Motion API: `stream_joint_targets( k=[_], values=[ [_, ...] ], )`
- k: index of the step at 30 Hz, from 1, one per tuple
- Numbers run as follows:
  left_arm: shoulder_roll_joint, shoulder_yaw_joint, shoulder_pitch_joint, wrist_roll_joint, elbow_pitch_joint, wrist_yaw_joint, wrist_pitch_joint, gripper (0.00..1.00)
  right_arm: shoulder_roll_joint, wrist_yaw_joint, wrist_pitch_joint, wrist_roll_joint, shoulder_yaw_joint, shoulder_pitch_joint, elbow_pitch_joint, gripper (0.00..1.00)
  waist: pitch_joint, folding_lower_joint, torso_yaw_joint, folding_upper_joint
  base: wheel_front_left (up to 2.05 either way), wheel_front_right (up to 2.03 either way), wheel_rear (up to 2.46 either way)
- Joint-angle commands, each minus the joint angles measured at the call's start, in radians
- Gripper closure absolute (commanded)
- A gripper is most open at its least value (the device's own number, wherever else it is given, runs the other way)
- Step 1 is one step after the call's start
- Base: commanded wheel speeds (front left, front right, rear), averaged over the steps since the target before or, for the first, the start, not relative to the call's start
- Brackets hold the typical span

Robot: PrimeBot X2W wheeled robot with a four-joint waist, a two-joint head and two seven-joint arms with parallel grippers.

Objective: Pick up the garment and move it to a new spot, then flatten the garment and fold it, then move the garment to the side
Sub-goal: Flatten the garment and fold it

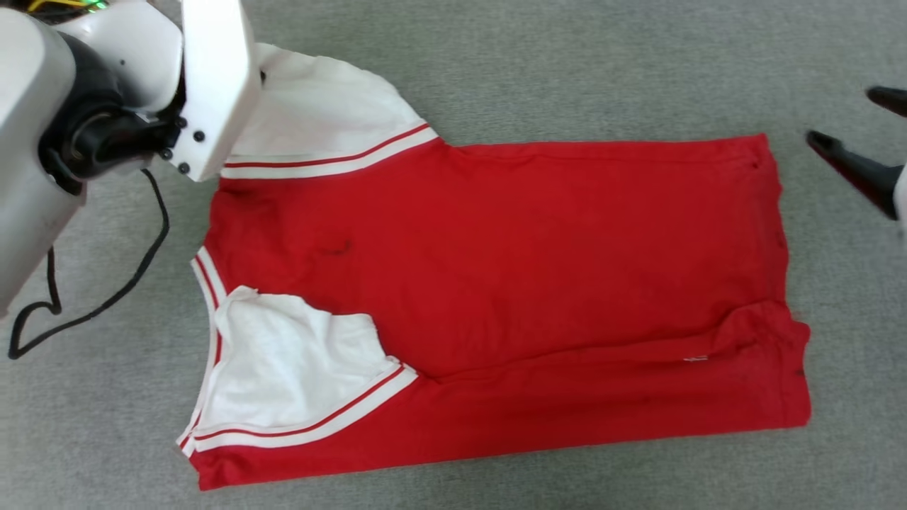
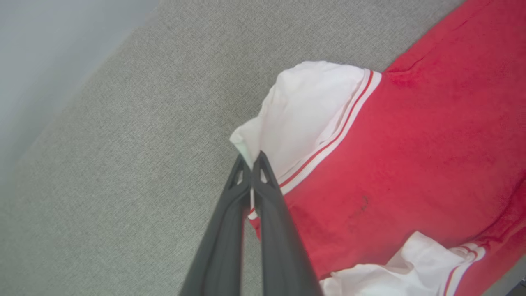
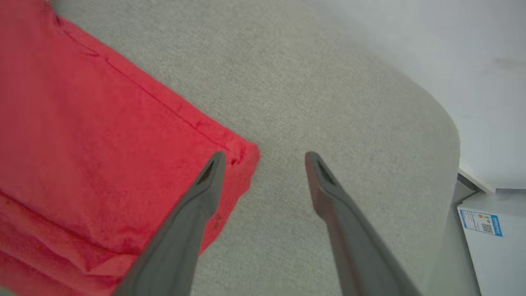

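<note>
The left gripper point(image 2: 251, 162) is clenched on only the thin edge of the upper white sleeve point(image 2: 304, 111), so I judge a pull could slip it free or drag the garment point(image 1: 496, 283) into creases. The right gripper point(image 3: 265, 157) is spread wide and holds nothing, one finger over the hem corner. The garment lies across the middle of the head view on the grey surface point(image 1: 567, 64), red, its lower edge folded up, its lower-left sleeve turned inward.

Bright, even, diffuse light leaves only faint soft shadows along the edges of the garment point(image 1: 538, 269); the head view is crisp, while both wrist views bend lines and soften toward their corners
</note>
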Motion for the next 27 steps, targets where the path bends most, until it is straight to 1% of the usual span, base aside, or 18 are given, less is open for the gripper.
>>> stream_joint_targets(
  k=[1, 3, 6, 8, 14, 19, 23, 24, 25, 26, 27],
  values=[
    [0.0, -0.004, 0.014, -0.005, -0.007, 0.0, -0.005, 1.0, -0.02, -0.001, 0.036, 0.022, 0.015, -0.036, 0.011, 0.0, 0.0, 0.0, 0.012, 0.0, 0.0, 0.0, 0.0],
    [-0.003, -0.007, 0.014, -0.007, -0.023, -0.001, -0.013, 1.0, -0.052, -0.001, 0.132, 0.074, 0.065, -0.077, 0.044, 0.0, 0.006, 0.0, 0.025, 0.0, 0.0, 0.0, 0.0],
    [-0.007, -0.011, 0.008, -0.005, -0.041, -0.001, -0.026, 1.0, -0.056, -0.001, 0.249, 0.129, 0.106, -0.136, 0.105, 0.0, 0.019, 0.0, 0.042, 0.0, 0.0, 0.0, 0.0],
    [-0.01, -0.013, -0.001, -0.004, -0.05, -0.001, -0.03, 1.0, -0.043, -0.001, 0.296, 0.143, 0.126, -0.167, 0.147, 0.0, 0.032, 0.0, 0.053, 0.0, 0.0, 0.0, 0.0],
    [-0.022, 0.0, -0.024, -0.013, -0.068, -0.002, -0.056, 1.0, 0.055, -0.001, 0.281, 0.125, 0.136, -0.222, 0.301, 0.0, 0.072, 0.0, 0.085, 0.0, 0.0, 0.0, 0.0],
    [-0.024, 0.0, -0.03, -0.01, -0.076, -0.002, -0.073, 1.0, 0.092, -0.001, 0.262, 0.098, 0.188, -0.193, 0.4, 0.0, 0.094, 0.0, 0.102, 0.0, 0.0, 0.0, 0.0],
    [-0.027, -0.004, -0.025, -0.012, -0.076, -0.002, -0.084, 1.0, 0.125, -0.001, 0.218, 0.116, 0.224, -0.15, 0.459, 0.0, 0.099, 0.0, 0.108, 0.0, 0.0, 0.0, 0.0],
    [-0.024, -0.006, -0.019, -0.014, -0.073, -0.002, -0.089, 1.0, 0.124, -0.001, 0.202, 0.118, 0.233, -0.15, 0.461, 0.25, 0.097, 0.0, 0.106, 0.0, 0.0, 0.0, 0.0],
    [-0.021, -0.008, -0.014, -0.014, -0.07, -0.002, -0.091, 1.0, 0.127, -0.001, 0.186, 0.128, 0.232, -0.155, 0.465, 0.8, 0.094, 0.0, 0.103, 0.0, 0.0, 0.0, 0.0],
    [-0.018, -0.009, -0.007, -0.015, -0.067, -0.002, -0.096, 1.0, 0.128, -0.001, 0.171, 0.136, 0.231, -0.162, 0.468, 1.0, 0.087, 0.0, 0.1, 0.0, 0.0, 0.0, 0.0],
    [-0.017, -0.007, -0.001, -0.02, -0.063, -0.002, -0.104, 1.0, 0.125, -0.001, 0.143, 0.136, 0.227, -0.175, 0.465, 1.0, 0.079, 0.0, 0.097, 0.0, 0.0, 0.0, 0.0]
  ],
)
